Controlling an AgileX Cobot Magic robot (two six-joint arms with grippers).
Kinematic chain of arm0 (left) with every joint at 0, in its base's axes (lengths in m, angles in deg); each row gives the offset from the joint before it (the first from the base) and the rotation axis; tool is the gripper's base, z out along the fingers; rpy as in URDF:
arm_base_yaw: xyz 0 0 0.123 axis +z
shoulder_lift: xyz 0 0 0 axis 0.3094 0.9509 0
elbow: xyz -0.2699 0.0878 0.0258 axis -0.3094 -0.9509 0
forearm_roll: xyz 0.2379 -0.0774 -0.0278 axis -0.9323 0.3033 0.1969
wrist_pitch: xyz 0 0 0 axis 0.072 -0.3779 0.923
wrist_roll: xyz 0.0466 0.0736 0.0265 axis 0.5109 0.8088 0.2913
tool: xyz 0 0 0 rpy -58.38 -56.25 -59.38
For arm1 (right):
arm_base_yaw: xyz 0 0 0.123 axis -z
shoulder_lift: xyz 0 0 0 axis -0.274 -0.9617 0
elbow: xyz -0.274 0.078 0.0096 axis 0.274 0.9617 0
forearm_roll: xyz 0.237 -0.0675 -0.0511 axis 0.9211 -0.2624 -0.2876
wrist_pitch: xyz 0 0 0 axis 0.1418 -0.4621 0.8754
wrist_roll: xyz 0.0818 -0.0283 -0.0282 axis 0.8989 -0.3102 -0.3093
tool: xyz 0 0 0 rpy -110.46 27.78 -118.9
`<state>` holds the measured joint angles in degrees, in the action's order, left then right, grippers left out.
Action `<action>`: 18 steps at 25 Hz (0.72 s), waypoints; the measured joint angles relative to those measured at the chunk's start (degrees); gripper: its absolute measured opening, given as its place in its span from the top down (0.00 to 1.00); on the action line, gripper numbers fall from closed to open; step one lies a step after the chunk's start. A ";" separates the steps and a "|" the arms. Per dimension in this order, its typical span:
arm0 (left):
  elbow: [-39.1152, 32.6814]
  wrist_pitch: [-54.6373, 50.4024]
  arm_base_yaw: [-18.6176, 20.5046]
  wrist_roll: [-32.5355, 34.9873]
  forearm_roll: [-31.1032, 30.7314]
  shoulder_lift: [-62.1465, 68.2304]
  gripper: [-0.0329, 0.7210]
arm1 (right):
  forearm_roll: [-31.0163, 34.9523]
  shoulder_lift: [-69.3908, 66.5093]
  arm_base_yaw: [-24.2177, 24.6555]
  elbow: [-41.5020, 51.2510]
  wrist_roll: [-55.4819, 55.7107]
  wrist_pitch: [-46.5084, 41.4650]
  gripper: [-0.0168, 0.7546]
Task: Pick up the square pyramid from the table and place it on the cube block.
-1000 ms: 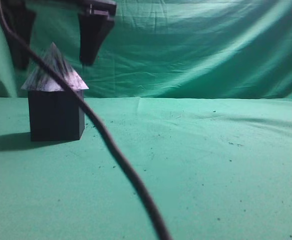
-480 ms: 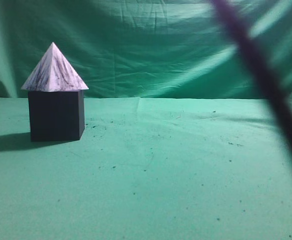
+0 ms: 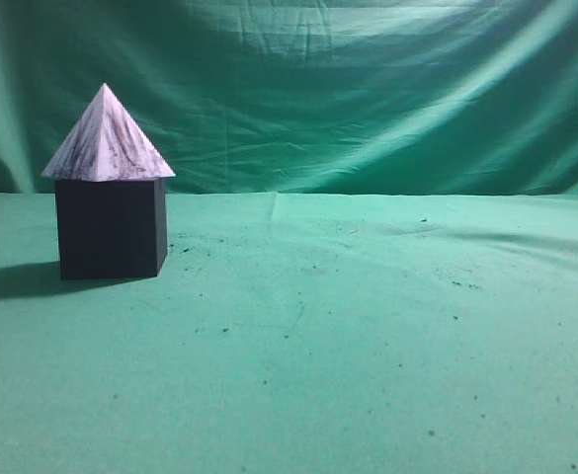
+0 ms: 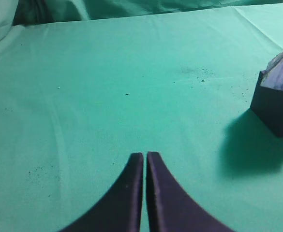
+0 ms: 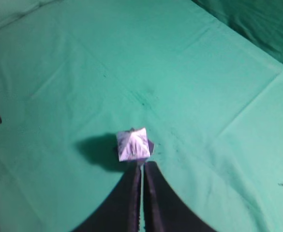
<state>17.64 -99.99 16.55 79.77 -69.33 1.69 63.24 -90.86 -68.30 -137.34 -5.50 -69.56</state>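
Gone from the exterior view since a moment ago is the dark cable that was crossing the right side. Now the pyramid [image 3: 107, 138] is sitting upright on the cube [image 3: 109, 227], which is resting on the green desk [image 3: 368, 336] at the left. Both end effectors are hanging above the cloth with fingers pressed together, holding nothing: the left end effector [image 4: 144, 155] beside the stack, the right end effector [image 5: 142, 166] above it.
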 joint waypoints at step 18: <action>0.00 0.00 0.00 0.00 0.00 0.00 0.96 | 2.16 38.76 0.00 34.35 0.14 -0.47 0.98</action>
<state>17.64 -99.99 16.55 79.77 -69.33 1.69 65.40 -52.09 -68.30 -102.99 -5.36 -70.04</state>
